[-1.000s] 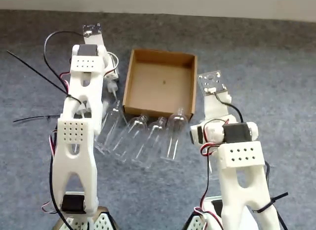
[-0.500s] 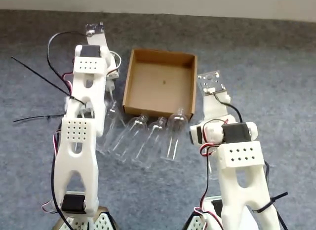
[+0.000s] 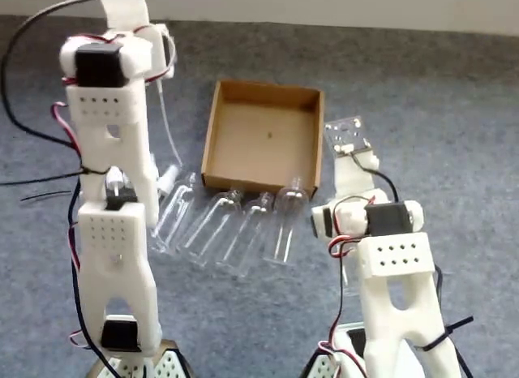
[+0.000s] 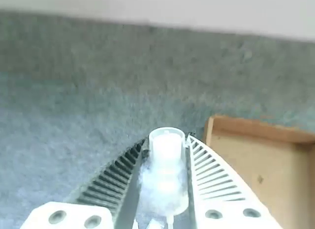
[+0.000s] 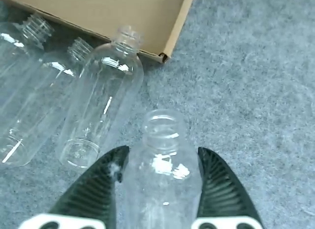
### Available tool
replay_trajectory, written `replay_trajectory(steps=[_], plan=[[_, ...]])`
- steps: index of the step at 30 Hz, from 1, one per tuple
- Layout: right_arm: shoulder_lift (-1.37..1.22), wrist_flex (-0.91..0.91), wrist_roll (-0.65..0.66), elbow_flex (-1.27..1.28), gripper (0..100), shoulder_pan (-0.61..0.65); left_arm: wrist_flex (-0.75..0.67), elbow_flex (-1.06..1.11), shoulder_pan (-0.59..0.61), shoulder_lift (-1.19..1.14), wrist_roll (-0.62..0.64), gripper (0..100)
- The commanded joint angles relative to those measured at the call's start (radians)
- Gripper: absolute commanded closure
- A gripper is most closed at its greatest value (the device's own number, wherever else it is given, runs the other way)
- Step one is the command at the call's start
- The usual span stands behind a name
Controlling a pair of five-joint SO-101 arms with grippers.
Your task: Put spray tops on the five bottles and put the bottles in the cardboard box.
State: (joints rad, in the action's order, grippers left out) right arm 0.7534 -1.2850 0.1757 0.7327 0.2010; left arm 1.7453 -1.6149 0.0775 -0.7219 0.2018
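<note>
My left gripper [image 3: 158, 49] is raised high over the table, left of the cardboard box [image 3: 212, 139], and is shut on a white spray top [image 4: 166, 160]. The top's thin dip tube [image 3: 166, 118] hangs down from it. In the left wrist view the left gripper [image 4: 166, 139] clamps the top, with the box's corner [image 4: 256, 155] beyond. My right gripper [image 5: 163, 151] is shut on a clear open-necked bottle [image 5: 162, 180], just off the box's near right corner [image 5: 170, 40]. Several clear bottles [image 3: 212, 224] lie side by side in front of the box, necks toward it.
Another white spray top [image 3: 167, 179] lies on the grey carpet beside the leftmost lying bottle. The box stands open with nothing in it. Black and red cables trail to the left of the left arm. Bare carpet stretches to the right of the right arm.
The left arm has lifted from low beside the box's left wall to high above the table, carrying the spray top with its tube. The right arm has kept still.
</note>
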Motion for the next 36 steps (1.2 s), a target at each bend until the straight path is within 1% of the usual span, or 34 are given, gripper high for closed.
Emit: replay_trajectory(steps=[1,3,5,9,11,13,15,17,21,25,28,31,33,36], plan=[[0.085,0.015,0.000,-0.062,93.3,0.079,0.014,-0.031,-0.005,0.228,-0.009,92],[0.165,0.015,0.000,-0.067,95.1,0.127,0.018,0.018,-0.025,0.337,-0.009,92],[0.265,0.015,0.000,-0.064,96.5,0.165,0.018,0.111,-0.050,0.469,-0.009,92],[0.461,0.018,-0.002,-0.062,96.8,0.220,0.015,0.438,-0.134,0.783,-0.009,92],[0.529,0.062,-0.005,-0.056,97.1,0.249,0.015,0.610,-0.196,0.934,-0.009,92],[0.564,0.131,-0.006,0.008,97.2,0.260,0.006,0.753,-0.266,1.069,-0.009,92],[0.584,0.213,-0.006,0.090,97.2,0.262,-0.075,0.871,-0.309,1.178,-0.011,92],[0.601,0.272,-0.005,0.176,97.2,0.262,-0.172,0.966,-0.321,1.254,-0.011,92],[0.667,0.298,0.000,0.305,97.2,0.263,-0.358,1.092,-0.355,1.308,-0.009,92],[0.794,0.298,0.002,0.351,97.2,0.305,-0.482,1.127,-0.440,1.296,-0.009,92],[0.881,0.361,-0.006,0.397,97.2,0.372,-0.505,1.122,-0.519,1.279,-0.009,92],[0.964,0.484,-0.006,0.542,97.2,0.374,-0.499,1.129,-0.578,1.264,-0.009,92],[1.010,0.549,-0.006,0.624,97.2,0.371,-0.497,1.129,-0.588,1.251,-0.009,92],[1.063,0.555,-0.006,0.710,97.2,0.344,-0.497,1.132,-0.590,1.236,-0.009,92]])
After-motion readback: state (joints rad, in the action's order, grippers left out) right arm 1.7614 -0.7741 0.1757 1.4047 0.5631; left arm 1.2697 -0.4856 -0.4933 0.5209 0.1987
